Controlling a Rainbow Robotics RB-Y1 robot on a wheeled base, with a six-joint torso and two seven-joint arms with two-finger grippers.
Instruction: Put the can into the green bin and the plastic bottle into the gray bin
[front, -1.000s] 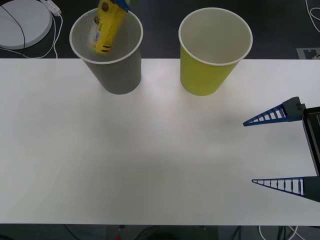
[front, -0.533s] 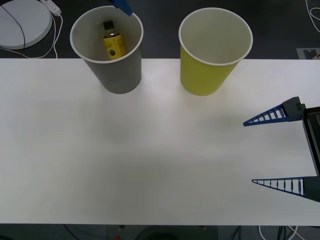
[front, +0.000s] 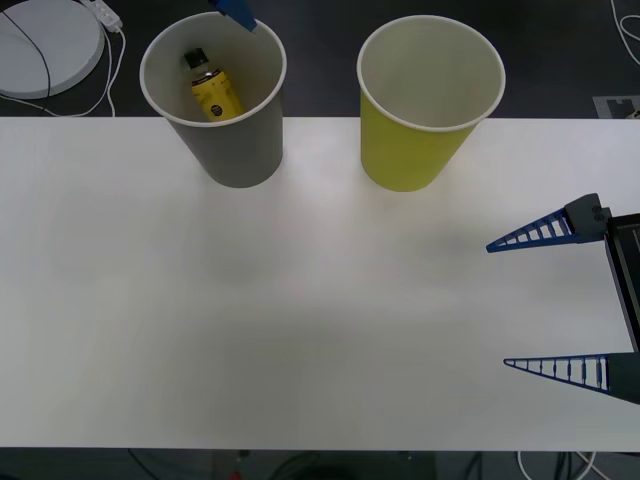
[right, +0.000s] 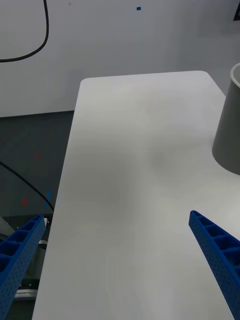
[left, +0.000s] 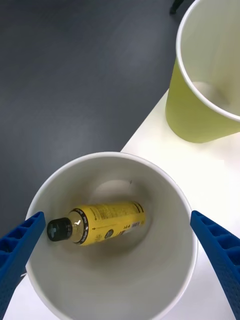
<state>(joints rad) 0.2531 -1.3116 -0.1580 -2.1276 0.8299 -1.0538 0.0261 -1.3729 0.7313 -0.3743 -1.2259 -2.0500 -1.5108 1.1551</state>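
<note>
The plastic bottle (left: 102, 222) now lies tilted inside the gray bin (front: 240, 150) at upper left, dropped there a second ago. Above it the left gripper (left: 120, 260) hangs released. The green bin (front: 410, 150) looks empty. The right gripper (front: 555, 305), lower right, waits spread open.

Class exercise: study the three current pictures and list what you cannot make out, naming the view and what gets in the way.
- Green bin: its floor, front view, hidden by its own near wall.
- Bottle label: print too small, left wrist view.
- Gray bin: cut off by the right wrist picture's edge.
- Left hand: mostly cut off, front view's top edge.
</note>
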